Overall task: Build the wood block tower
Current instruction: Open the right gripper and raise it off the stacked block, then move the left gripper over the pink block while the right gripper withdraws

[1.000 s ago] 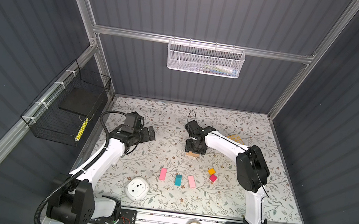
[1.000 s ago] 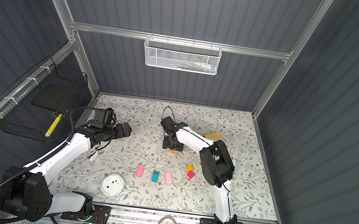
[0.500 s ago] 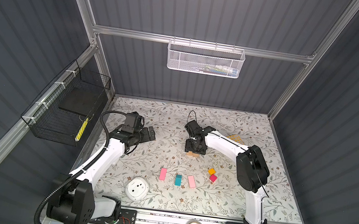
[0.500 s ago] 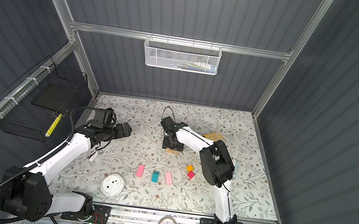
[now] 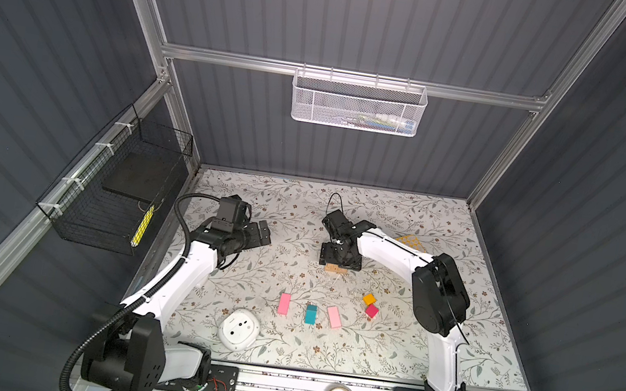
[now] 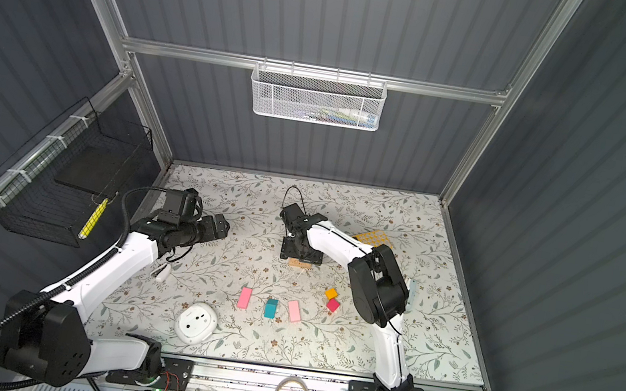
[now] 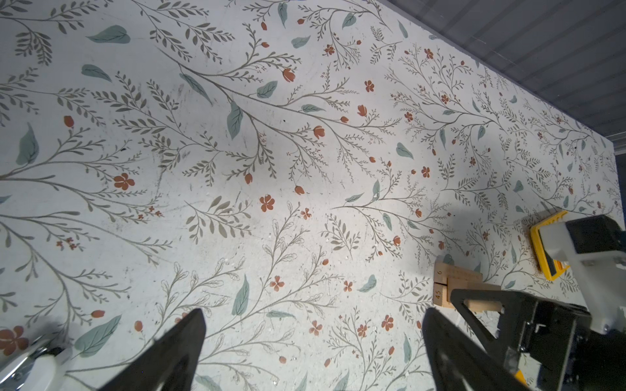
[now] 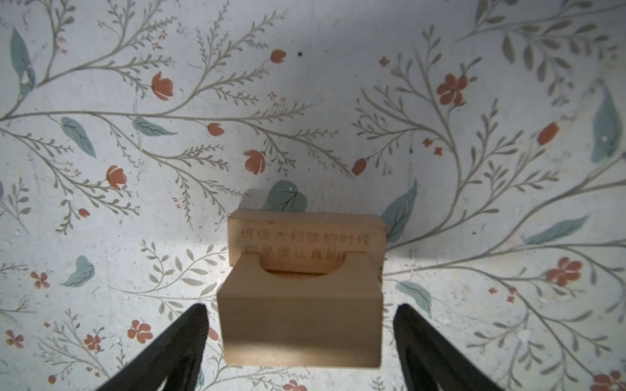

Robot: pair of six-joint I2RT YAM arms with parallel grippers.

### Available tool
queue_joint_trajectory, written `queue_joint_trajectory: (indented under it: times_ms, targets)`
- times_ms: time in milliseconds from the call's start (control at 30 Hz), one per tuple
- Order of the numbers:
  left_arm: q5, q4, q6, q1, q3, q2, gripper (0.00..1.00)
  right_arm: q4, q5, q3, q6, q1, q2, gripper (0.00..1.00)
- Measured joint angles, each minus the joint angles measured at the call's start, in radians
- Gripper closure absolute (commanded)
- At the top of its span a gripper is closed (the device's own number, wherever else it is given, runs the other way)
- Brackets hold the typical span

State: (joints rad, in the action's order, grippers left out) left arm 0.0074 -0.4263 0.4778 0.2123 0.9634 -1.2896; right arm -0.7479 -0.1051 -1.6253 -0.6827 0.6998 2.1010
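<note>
there, the right pincer (image 5: 340, 260) hung over the tan stack (image 5: 335, 269) at mid-bench. its jaws stood apart on either side of the notched top block (image 8: 298, 315), touching nothing. a lettered bar (image 8: 305, 233) lay beneath. the left pincer (image 7: 313, 315) hovered over the bench (image 5: 406, 345) at the left, jaws wide apart. nearer the front lay two pink slabs (image 5: 284, 303) (image 5: 334, 317) with the teal block (image 5: 311, 314) between them, and the orange cube (image 5: 369, 299) just beside the red cube (image 5: 372, 311).
</note>
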Motion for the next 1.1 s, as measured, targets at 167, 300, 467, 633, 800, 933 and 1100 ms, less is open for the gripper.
queue_joint_trajectory:
  times_ms: [167, 300, 467, 633, 800, 933, 1100]
  targets:
    - [0.0, 0.0, 0.0, 0.0, 0.0, 0.0, 0.0, 0.002, -0.006, 0.006, -0.002, 0.0, -0.01, 0.01]
    - [0.0, -0.004, 0.0, 0.0, 0.0, 0.0, 0.0, 0.005, -0.018, 0.032, -0.003, 0.0, -0.052, 0.01]
    - [-0.016, -0.026, -0.001, 0.0, 0.0, 0.0, 0.0, 0.008, -0.038, 0.069, -0.003, 0.0, -0.139, 0.01]
    - [-0.047, -0.076, -0.016, 0.0, 0.0, 0.0, 0.02, 0.017, -0.062, 0.118, -0.002, 0.0, -0.238, 0.01]
    - [-0.059, -0.137, -0.037, 0.0, 0.011, 0.0, 0.07, 0.042, -0.08, 0.198, 0.003, -0.005, -0.347, 0.01]
    - [-0.043, -0.16, -0.041, 0.0, 0.017, 0.0, 0.09, 0.068, -0.079, 0.262, 0.011, -0.02, -0.424, 0.01]
    - [-0.025, -0.167, -0.04, 0.023, 0.019, 0.0, 0.1, 0.095, -0.074, 0.294, 0.034, -0.045, -0.504, 0.01]
